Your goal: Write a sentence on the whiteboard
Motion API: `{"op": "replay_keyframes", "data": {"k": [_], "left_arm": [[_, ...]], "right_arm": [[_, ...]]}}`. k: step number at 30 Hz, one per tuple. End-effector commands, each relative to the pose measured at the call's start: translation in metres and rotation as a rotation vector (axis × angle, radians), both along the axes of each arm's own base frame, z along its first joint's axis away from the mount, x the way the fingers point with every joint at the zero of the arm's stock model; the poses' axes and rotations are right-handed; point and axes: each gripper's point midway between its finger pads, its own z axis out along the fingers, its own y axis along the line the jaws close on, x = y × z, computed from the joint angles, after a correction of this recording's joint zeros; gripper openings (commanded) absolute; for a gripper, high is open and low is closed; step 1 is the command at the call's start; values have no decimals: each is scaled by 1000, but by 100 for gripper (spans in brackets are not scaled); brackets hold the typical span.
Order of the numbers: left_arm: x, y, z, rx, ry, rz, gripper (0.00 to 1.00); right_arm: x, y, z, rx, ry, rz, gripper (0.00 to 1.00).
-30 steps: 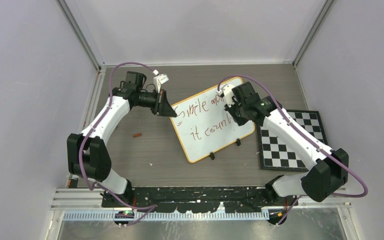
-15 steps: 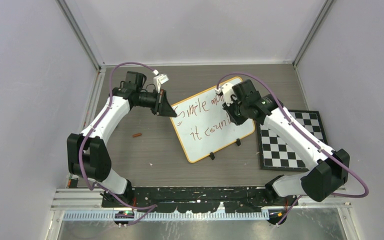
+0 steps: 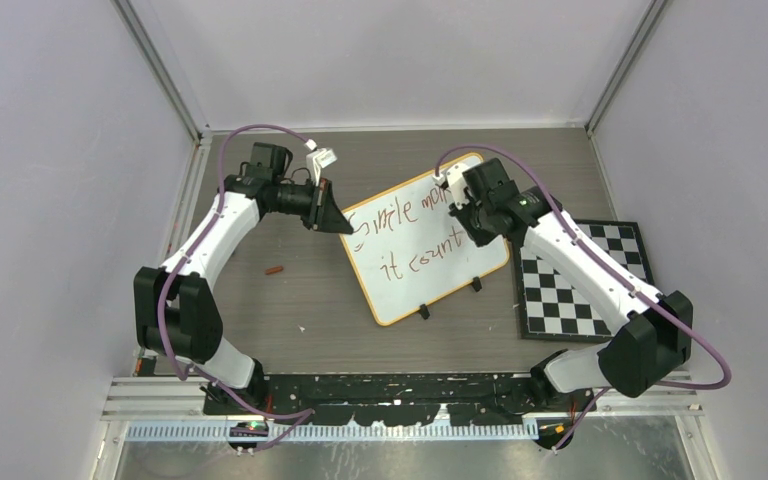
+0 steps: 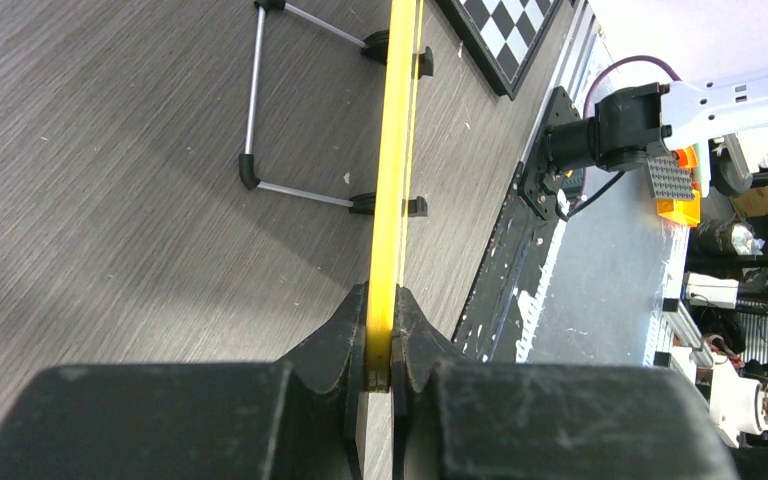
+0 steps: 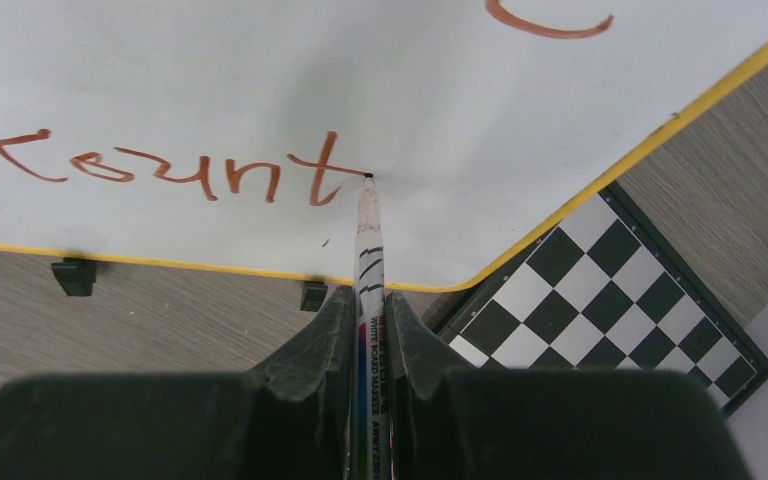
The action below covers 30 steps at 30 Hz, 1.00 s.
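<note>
The whiteboard point(image 3: 430, 280) stands tilted mid-table on two black feet, yellow rim around it. The sentence point(image 3: 410, 240) is in red-brown marker: a top line starting "Smile", partly hidden by my right arm, and "it count" below. My left gripper point(image 3: 343, 224) is shut on the board's left rim point(image 4: 392, 190), the jaws pinching the yellow edge point(image 4: 380, 305). My right gripper point(image 3: 472, 226) is shut on a whiteboard marker point(image 5: 371, 270). Its tip rests at the right end of the crossbar of the "t" in "count" point(image 5: 180, 172).
A black-and-white checkered mat point(image 3: 580, 285) lies right of the board, its corner close to the board's lower corner point(image 5: 650, 290). A small red-brown cap point(image 3: 276, 269) lies on the table to the left. The board's wire stand point(image 4: 256, 110) props it from behind. Walls close in both sides.
My right gripper has shifted slightly up and right along the second line, and the "t" of "count" now shows. The left arm and the board have not moved.
</note>
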Motion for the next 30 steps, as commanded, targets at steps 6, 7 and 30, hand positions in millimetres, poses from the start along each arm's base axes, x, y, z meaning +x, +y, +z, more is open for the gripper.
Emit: {"op": "replay_keyframes", "data": {"k": [6, 7, 30], "left_arm": [[12, 4, -2, 39, -51, 18, 0], [12, 4, -2, 39, -51, 17, 0], [11, 5, -1, 38, -56, 24, 0]], "right_arm": [[11, -4, 14, 35, -73, -40, 0], [7, -2, 16, 48, -65, -25, 0], [-1, -16, -9, -15, -44, -39, 0]]}}
